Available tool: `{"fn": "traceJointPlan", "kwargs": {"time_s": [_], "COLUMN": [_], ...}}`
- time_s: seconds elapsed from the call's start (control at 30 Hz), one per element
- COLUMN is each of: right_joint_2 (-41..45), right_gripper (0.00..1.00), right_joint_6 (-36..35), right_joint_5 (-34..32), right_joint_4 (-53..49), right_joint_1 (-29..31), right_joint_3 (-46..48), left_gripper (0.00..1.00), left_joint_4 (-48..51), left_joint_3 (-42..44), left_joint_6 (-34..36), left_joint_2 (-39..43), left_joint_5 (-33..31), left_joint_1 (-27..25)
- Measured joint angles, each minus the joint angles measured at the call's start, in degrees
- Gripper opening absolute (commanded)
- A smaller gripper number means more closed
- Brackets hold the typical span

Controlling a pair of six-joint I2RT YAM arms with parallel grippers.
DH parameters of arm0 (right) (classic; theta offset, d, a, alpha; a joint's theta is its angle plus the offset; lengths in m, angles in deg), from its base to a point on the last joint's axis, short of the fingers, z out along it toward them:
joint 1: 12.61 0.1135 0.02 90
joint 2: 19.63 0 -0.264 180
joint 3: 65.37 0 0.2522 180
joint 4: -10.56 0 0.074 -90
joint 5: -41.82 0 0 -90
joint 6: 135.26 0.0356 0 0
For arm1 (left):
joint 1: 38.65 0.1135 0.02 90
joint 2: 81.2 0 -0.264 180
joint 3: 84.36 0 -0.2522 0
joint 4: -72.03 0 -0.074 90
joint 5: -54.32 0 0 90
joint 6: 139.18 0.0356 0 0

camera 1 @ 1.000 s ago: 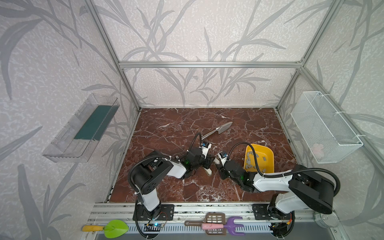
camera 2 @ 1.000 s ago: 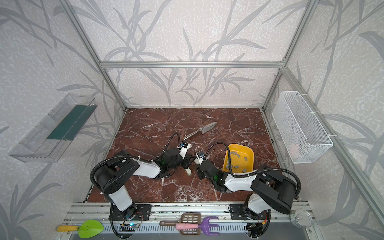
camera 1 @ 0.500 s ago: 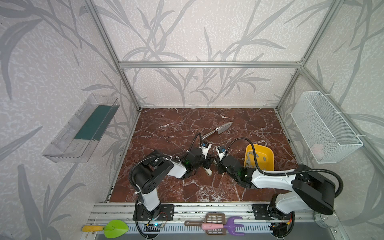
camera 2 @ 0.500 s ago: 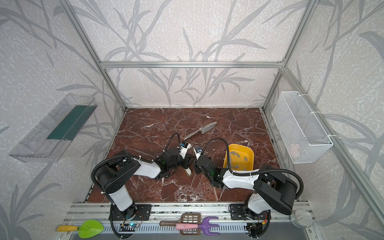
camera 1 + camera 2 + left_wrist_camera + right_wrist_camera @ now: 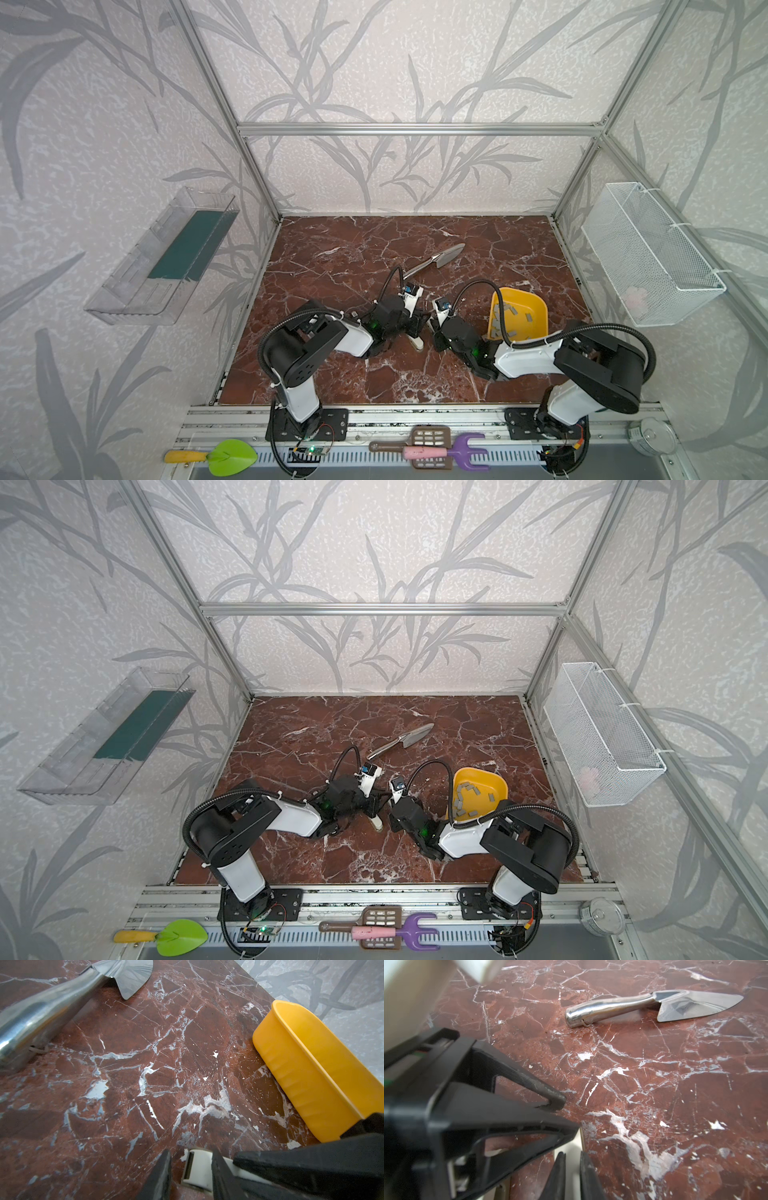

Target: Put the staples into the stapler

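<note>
Both claws pinch the small white plastic stapler [image 5: 199,1172]; right gripper [image 5: 572,1154] should open it gently while left gripper [image 5: 191,1155] steadies. The grey metal staples [image 5: 509,308] lie in a yellow plastic bowl [image 5: 540,309].

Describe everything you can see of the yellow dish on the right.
The yellow dish looks like plastic: rounded corners, raised rim, faintly ribbed outer wall. It sits flat on the marble table, right of centre, holding loose grey staples. The right arm's cable crosses its left edge in both top views.
</note>
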Motion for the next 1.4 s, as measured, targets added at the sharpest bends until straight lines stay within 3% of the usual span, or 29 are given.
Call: {"fn": "traceJointPlan", "kwargs": {"time_s": [0.5, 0.63, 0.77, 0.83, 0.9, 1.03, 1.17, 1.3, 1.4], "right_joint_2": [-9.9, -7.5, -0.2, 3.9, 8.6, 20.1, 29.9, 36.9, 39.3], "right_gripper": [0.16, 0.34, 0.67, 0.79, 0.87, 1.0, 0.99, 0.99, 0.99], "right_joint_6": [2.6, 2.9, 2.3, 1.7, 0.9, -0.3, -0.2, -9.8, -16.5], "right_joint_5": [-3.5, -3.0, -2.8, -4.1, -6.1, -11.9, -18.5, -23.8, -23.7], "right_joint_4": [18.5, 15.0, -0.9, -10.0, -17.8, -28.3, -35.5, -27.5, -25.2], "right_joint_1": [0.0, 0.0, 0.0, 0.0, 0.0, -1.5, -8.9, -18.1, -24.4], "right_joint_3": [2.1, 1.2, -2.3, -6.0, -10.2, -17.5, -20.0, -10.1, -1.9], "left_gripper": [0.34, 0.36, 0.39, 0.4, 0.48, 0.76, 1.0, 1.0, 1.0], "left_joint_4": [0.0, 1.5, 7.3, 11.3, 14.8, 22.3, 31.0, 35.0, 32.9], "left_joint_3": [0.0, 0.0, -0.2, -1.2, -2.7, -5.3, -7.6, -7.6, -3.9], "left_joint_6": [0.0, 0.6, 1.4, 2.0, 2.1, 1.7, 0.3, 0.9, 2.8], "left_joint_2": [-0.3, 0.6, 6.1, 10.3, 14.6, 24.5, 33.4, 39.3, 41.8], "left_joint_5": [-1.3, -2.0, -4.5, -6.6, -9.0, -14.9, -22.0, -32.4, -41.6], "left_joint_1": [0.3, 0.3, 0.4, 0.9, 1.6, 4.3, 8.5, 12.5, 14.3]}}
